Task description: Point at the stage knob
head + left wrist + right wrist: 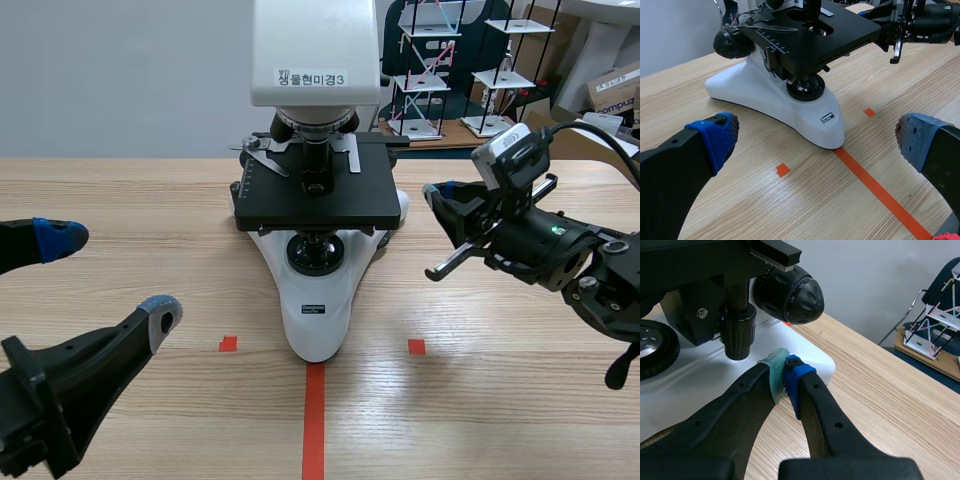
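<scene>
A white microscope (316, 305) with a black stage (345, 190) stands mid-table. Its stage knob (738, 332), a black ribbed cylinder hanging under the stage, shows in the right wrist view below the large black focus knob (790, 290). My right gripper (785, 364) is shut on nothing, its tips just short of the stage knob's lower end and over the white base (812, 357). In the scene view the right gripper (440, 192) is level with the stage's right edge. My left gripper (110, 275) stays open near the table's front left, nothing between its fingers.
The microscope base (765, 95) lies ahead of my left gripper (817, 142), with the right gripper (887, 30) beyond the stage. White shelf models (440, 70) and boxes stand behind the table at the back right.
</scene>
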`<state>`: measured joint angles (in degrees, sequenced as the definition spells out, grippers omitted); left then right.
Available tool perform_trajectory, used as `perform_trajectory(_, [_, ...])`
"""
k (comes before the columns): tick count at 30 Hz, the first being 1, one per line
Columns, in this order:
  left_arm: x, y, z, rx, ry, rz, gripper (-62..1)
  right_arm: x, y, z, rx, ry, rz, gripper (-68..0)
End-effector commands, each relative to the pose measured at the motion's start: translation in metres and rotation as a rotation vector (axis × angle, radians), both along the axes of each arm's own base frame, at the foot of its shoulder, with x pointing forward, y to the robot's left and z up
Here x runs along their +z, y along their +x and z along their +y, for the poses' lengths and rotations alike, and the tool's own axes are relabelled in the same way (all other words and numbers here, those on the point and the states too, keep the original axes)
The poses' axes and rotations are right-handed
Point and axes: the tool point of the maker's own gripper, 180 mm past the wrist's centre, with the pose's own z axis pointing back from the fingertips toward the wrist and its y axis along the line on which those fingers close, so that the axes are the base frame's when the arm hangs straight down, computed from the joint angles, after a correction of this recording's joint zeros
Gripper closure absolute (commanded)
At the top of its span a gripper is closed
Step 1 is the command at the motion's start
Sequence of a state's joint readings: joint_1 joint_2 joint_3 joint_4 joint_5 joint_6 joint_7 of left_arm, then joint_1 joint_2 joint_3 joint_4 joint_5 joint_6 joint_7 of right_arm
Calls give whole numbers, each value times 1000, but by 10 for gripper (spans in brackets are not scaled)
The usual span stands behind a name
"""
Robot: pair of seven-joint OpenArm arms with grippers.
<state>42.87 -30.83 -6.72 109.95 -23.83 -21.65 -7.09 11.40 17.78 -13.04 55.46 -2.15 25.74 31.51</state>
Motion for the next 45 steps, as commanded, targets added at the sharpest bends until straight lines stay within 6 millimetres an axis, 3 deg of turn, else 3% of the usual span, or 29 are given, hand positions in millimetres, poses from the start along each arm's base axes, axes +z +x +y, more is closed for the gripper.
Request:
perform_trajectory(1, [7, 1, -1, -5, -13, -23, -623, 15, 5, -2, 0, 12, -45, 2])
perform_trajectory(45, [7, 1, -1, -5, -13, -23, -623, 16, 5, 3, -1, 27, -48, 2])
